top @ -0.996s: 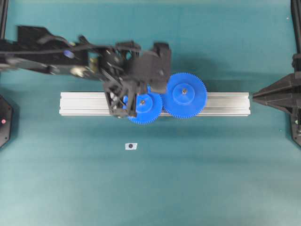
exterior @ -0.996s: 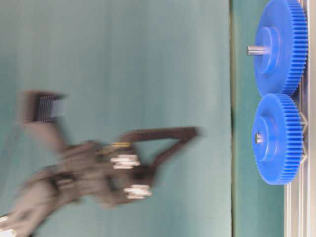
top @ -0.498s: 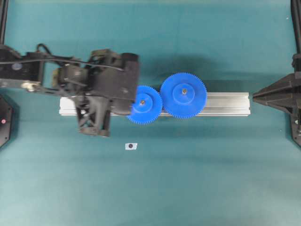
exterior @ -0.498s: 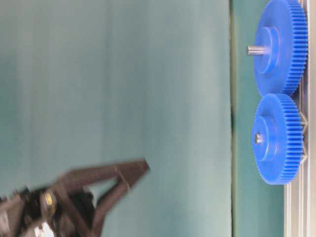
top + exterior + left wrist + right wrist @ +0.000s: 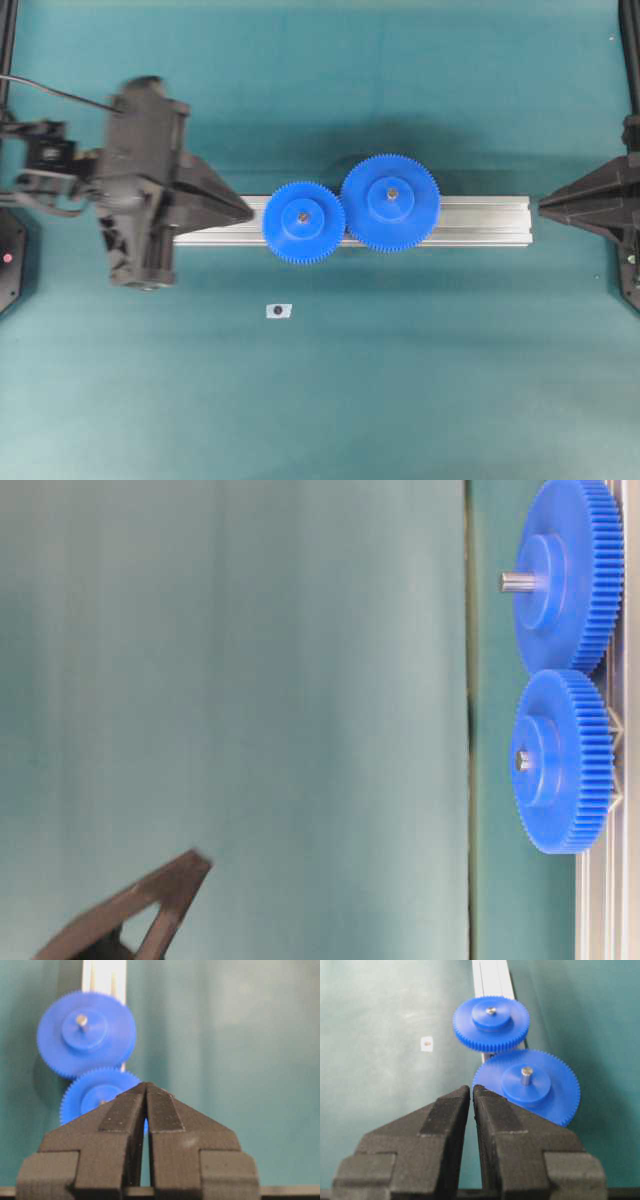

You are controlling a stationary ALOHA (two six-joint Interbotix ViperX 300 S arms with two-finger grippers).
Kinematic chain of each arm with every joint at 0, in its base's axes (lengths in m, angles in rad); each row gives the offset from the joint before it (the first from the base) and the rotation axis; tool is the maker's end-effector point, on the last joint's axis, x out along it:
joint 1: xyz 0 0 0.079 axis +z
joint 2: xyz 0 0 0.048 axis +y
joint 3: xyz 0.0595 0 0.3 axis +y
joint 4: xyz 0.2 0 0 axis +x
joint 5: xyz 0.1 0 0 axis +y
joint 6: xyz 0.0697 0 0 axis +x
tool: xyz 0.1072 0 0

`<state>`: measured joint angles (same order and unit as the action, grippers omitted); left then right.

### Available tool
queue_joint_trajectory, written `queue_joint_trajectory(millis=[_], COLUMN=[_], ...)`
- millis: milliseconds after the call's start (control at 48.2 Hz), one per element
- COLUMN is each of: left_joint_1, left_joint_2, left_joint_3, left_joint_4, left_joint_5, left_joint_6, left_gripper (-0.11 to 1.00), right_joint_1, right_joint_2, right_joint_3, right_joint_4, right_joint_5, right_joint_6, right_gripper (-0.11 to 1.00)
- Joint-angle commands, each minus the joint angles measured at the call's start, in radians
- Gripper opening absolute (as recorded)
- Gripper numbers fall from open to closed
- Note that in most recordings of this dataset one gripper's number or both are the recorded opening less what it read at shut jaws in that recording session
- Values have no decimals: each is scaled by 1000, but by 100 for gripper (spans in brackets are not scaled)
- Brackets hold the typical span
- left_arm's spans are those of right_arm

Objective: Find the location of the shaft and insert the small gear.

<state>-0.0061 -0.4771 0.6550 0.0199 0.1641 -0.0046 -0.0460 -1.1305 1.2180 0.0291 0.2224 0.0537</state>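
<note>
I saw the small gear seated on the rail, its teeth meshed with the big gear at its 2 o'clock. The shaft showed only as a grey tip in the small gear's hub hole, barely proud of the hub in the table-level view; the big gear's own pin stuck out much further.

Compared with half a second earlier, my left pincer had pulled back toward 9 o'clock: it had been just beside the small gear's rim, and now its tip sat clear of the gear over the rail's left end. The gear had not moved with it. In the table-level view only the tip of one black finger remained at the lower edge, further out of frame than before.

Through the left wrist camera the left pincer's jaws were closed pad to pad on nothing, with the two gears beyond them. The right pincer was likewise closed and empty, parked at the 3 o'clock edge of the table. A small white tag lay on the table at the small gear's 7 o'clock, unchanged.
</note>
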Motion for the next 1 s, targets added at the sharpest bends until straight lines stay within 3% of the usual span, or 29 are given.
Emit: queue_joint_trajectory(millis=[0,976], left_joint_1=[-3,-5], left_joint_2=[-31,-14], left_joint_3=[11,51], left_joint_4=[3,3], left_joint_5=[-18,-18], left_joint_6=[-20,-37], left_gripper=[1,1], right_joint_1=[-2,0], right_joint_2=[6,-9], right_joint_3=[-9,0], right_joint_4=[2,2], right_joint_5=[-5,-6], right_joint_6=[11,12], right_gripper=[19,19])
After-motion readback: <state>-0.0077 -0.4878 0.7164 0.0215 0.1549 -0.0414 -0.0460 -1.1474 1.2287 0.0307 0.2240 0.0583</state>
